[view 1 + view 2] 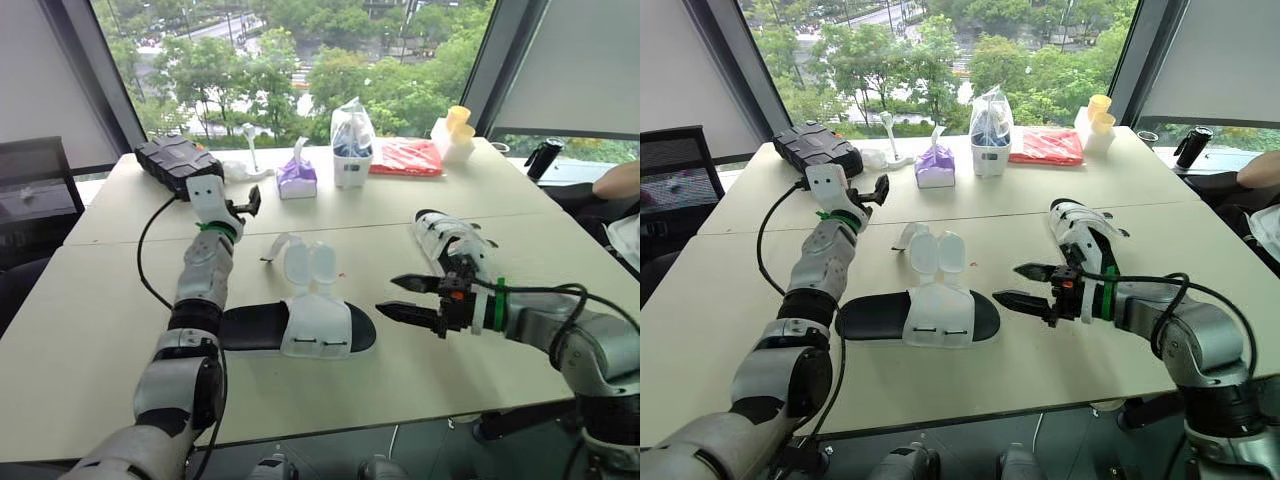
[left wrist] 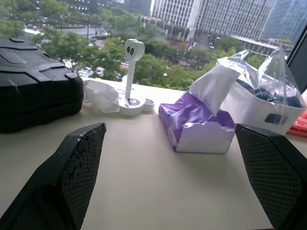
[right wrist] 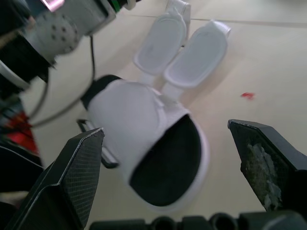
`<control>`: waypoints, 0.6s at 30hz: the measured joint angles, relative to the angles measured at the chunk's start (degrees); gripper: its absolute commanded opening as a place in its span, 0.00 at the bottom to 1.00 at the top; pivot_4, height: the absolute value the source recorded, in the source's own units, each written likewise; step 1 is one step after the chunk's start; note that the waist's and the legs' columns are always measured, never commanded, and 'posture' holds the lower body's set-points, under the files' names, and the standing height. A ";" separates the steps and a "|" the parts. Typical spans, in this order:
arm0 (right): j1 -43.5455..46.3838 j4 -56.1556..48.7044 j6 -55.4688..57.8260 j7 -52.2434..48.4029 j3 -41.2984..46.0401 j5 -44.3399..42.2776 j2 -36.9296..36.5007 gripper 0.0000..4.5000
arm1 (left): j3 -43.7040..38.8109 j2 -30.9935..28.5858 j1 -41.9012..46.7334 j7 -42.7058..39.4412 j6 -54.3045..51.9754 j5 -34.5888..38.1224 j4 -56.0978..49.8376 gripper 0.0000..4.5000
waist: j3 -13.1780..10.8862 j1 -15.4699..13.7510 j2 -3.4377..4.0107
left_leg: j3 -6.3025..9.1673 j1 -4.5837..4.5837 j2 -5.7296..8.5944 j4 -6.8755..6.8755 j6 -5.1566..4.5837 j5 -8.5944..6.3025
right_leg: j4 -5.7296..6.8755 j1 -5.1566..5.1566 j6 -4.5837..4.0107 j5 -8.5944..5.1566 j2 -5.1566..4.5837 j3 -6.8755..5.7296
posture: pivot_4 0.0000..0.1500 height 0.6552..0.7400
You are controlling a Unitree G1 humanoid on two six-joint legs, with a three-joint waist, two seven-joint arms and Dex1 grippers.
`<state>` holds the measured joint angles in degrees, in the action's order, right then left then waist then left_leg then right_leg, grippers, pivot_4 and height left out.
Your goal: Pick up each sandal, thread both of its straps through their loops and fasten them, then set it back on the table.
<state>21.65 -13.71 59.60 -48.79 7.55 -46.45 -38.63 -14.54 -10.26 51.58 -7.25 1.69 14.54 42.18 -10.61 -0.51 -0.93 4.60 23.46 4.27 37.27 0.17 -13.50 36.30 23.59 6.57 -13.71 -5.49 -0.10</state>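
While sandal (image 1: 315, 325) lies unfastened — tissue (image 2: 211, 86) tops pack (image 2: 192, 132).

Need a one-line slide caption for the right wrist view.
Open right gripper faces the black-soled sandal on the table, its two white straps unfastened and splayed flat.

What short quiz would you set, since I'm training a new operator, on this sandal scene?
1. True or false: the two white straps of the black-soled white-topped sandal between the arms are fastened.
2. The right gripper is: A open, near that sandal's end; B shut on a strap; C shut on a cup.
3. Fill in: the other white-strapped sandal lies nearer the ____ arm.
Key: 1 false, they lie open; 2 A; 3 right.
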 measured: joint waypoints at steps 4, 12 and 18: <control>-0.60 0.52 -1.42 -0.22 -0.58 0.41 0.73 1.00 | -0.91 -0.05 -3.09 0.77 -1.05 0.61 -3.59 0.99 | 0.00 -0.20 0.00 | 0.00 0.00 0.00 -0.02 0.01 0.00 | -0.01 0.01 0.00 0.00 0.01 0.01 | 1.00 1.00; -3.17 2.30 -19.21 -1.72 -7.73 13.91 -0.17 0.71 | -0.07 -1.06 -10.17 0.21 -5.75 0.92 -14.76 1.00 | 0.00 -0.28 0.00 | -0.01 0.00 0.01 -0.01 0.02 0.00 | -0.02 -0.01 0.00 0.00 0.02 -0.01 | 1.00 1.00; -5.66 5.09 -33.66 -7.51 -13.90 24.04 -2.25 0.03 | 0.43 -2.00 -11.21 -1.11 -8.10 0.93 -19.50 1.00 | 0.00 -0.14 0.00 | -0.03 -0.08 0.01 0.02 0.06 0.03 | -0.02 -0.09 -0.02 0.01 0.04 0.00 | 1.00 1.00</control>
<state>15.99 -8.63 25.93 -56.30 -6.35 -22.41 -40.87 -14.11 -12.27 40.37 -8.36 -6.41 15.46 22.68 -10.61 -0.66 -0.93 4.58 23.37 4.28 37.28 0.23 -13.47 36.28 23.50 6.55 -13.70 -5.45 -0.10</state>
